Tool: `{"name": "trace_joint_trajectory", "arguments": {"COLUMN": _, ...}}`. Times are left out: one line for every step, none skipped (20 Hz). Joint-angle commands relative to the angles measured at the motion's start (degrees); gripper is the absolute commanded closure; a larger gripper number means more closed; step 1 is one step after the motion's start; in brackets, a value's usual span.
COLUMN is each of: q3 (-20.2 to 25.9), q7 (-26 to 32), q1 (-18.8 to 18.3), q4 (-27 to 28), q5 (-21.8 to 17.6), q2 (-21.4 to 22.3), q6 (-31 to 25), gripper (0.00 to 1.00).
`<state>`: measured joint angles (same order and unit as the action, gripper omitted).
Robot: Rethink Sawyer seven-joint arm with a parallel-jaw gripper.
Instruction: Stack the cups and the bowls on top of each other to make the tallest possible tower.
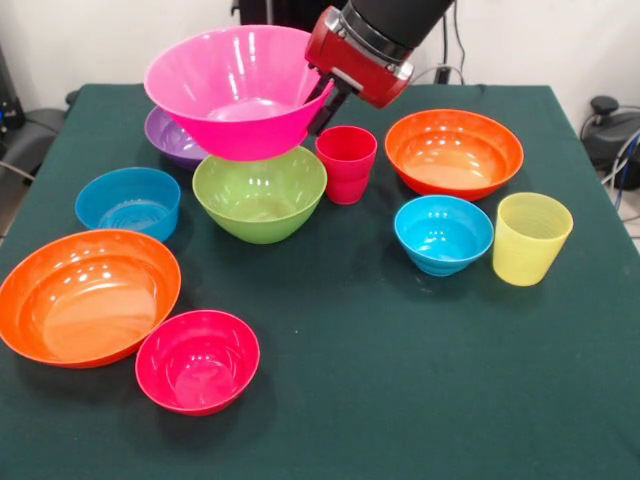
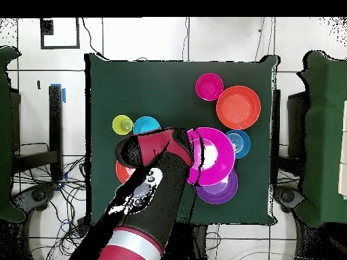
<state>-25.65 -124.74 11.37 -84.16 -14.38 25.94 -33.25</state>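
My gripper [image 1: 322,104] is shut on the right rim of the large pink bowl [image 1: 238,92] and holds it tilted just over the green bowl [image 1: 260,196]. I cannot tell whether the two touch. The purple bowl [image 1: 168,136] sits behind them to the left, and the red cup [image 1: 346,164] stands just right of the green bowl. The yellow cup [image 1: 531,238] stands at the right. In the overhead view the pink bowl [image 2: 214,154] covers the green one, with the gripper [image 2: 193,154] at its rim and the purple bowl [image 2: 222,191] beside it.
A wide orange bowl [image 1: 454,152] and a small blue bowl [image 1: 443,234] sit at the right. Another blue bowl [image 1: 128,203], a wide orange bowl [image 1: 87,296] and a small red-pink bowl [image 1: 197,361] sit at the left front.
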Motion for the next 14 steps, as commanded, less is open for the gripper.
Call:
{"name": "trace_joint_trajectory", "arguments": {"q3": 6.0, "q7": -0.2, "q1": -0.3, "q4": 2.1, "q5": -3.2, "q2": -3.8, "q6": 2.1, "gripper": 1.00}}
{"name": "trace_joint_trajectory", "arguments": {"q3": 5.9, "q7": -0.4, "q1": -0.1, "q4": 2.2, "q5": -3.2, "q2": -3.9, "q6": 2.2, "gripper": 1.00}}
{"name": "trace_joint_trajectory", "arguments": {"q3": 5.8, "q7": -0.6, "q1": 0.0, "q4": 2.3, "q5": -3.2, "q2": -4.1, "q6": 2.4, "gripper": 1.00}}
{"name": "trace_joint_trajectory", "arguments": {"q3": 5.8, "q7": -0.6, "q1": 0.0, "q4": 2.3, "q5": -3.2, "q2": -4.2, "q6": 2.4, "gripper": 1.00}}
{"name": "trace_joint_trajectory", "arguments": {"q3": 5.8, "q7": -0.6, "q1": 0.0, "q4": 2.4, "q5": -3.1, "q2": -4.2, "q6": 2.5, "gripper": 1.00}}
{"name": "trace_joint_trajectory", "arguments": {"q3": 5.7, "q7": -0.6, "q1": 0.0, "q4": 2.5, "q5": -3.1, "q2": -4.3, "q6": 2.5, "gripper": 1.00}}
{"name": "trace_joint_trajectory", "arguments": {"q3": 5.7, "q7": -0.7, "q1": 0.1, "q4": 2.6, "q5": -3.0, "q2": -4.5, "q6": 2.5, "gripper": 1.00}}
{"name": "trace_joint_trajectory", "arguments": {"q3": 5.6, "q7": -0.8, "q1": 0.2, "q4": 2.7, "q5": -3.0, "q2": -4.6, "q6": 2.6, "gripper": 1.00}}
{"name": "trace_joint_trajectory", "arguments": {"q3": 5.5, "q7": -1.0, "q1": 0.3, "q4": 2.9, "q5": -2.9, "q2": -4.9, "q6": 2.5, "gripper": 1.00}}
{"name": "trace_joint_trajectory", "arguments": {"q3": 5.4, "q7": -1.0, "q1": 0.4, "q4": 3.1, "q5": -2.8, "q2": -5.0, "q6": 2.4, "gripper": 1.00}}
{"name": "trace_joint_trajectory", "arguments": {"q3": 5.4, "q7": -1.1, "q1": 0.5, "q4": 3.3, "q5": -2.7, "q2": -5.1, "q6": 2.3, "gripper": 1.00}}
{"name": "trace_joint_trajectory", "arguments": {"q3": 5.3, "q7": -1.1, "q1": 0.6, "q4": 3.5, "q5": -2.6, "q2": -5.3, "q6": 2.1, "gripper": 1.00}}
{"name": "trace_joint_trajectory", "arguments": {"q3": 5.3, "q7": -1.2, "q1": 0.6, "q4": 3.8, "q5": -2.5, "q2": -5.4, "q6": 1.9, "gripper": 1.00}}
{"name": "trace_joint_trajectory", "arguments": {"q3": 5.4, "q7": -1.1, "q1": 0.6, "q4": 4.0, "q5": -2.4, "q2": -5.5, "q6": 1.8, "gripper": 1.00}}
